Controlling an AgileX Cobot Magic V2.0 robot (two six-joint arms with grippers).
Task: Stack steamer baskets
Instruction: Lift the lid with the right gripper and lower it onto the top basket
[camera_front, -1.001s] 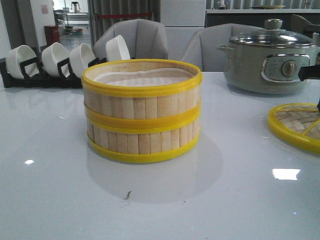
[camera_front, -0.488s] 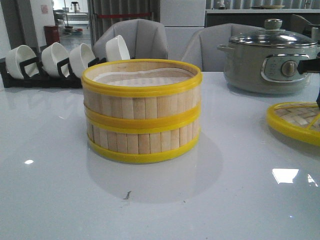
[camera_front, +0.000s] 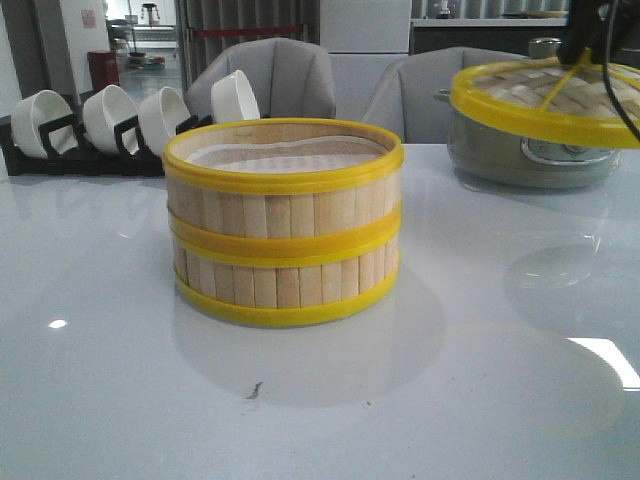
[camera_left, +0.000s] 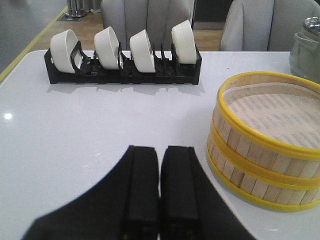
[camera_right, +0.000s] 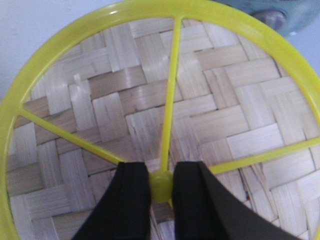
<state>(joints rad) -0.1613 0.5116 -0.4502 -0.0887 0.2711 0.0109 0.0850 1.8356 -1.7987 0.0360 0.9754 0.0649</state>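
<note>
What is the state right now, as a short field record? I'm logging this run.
baskets: two, stacked, mid-table
lid: lifted off the table, in front of the pot
right gripper: shut on lid's knob
left gripper: shut, empty, above table beside baskets
pot: far right, behind lid
bowls: four in black rack, far left

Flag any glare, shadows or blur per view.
Front view: window glare streak on the table, soft shadow under the steamer baskets, lid slightly blurred. Left wrist view: sharp, small glare spot at the table's edge. Right wrist view: lid soft, right gripper fingers dark.
</note>
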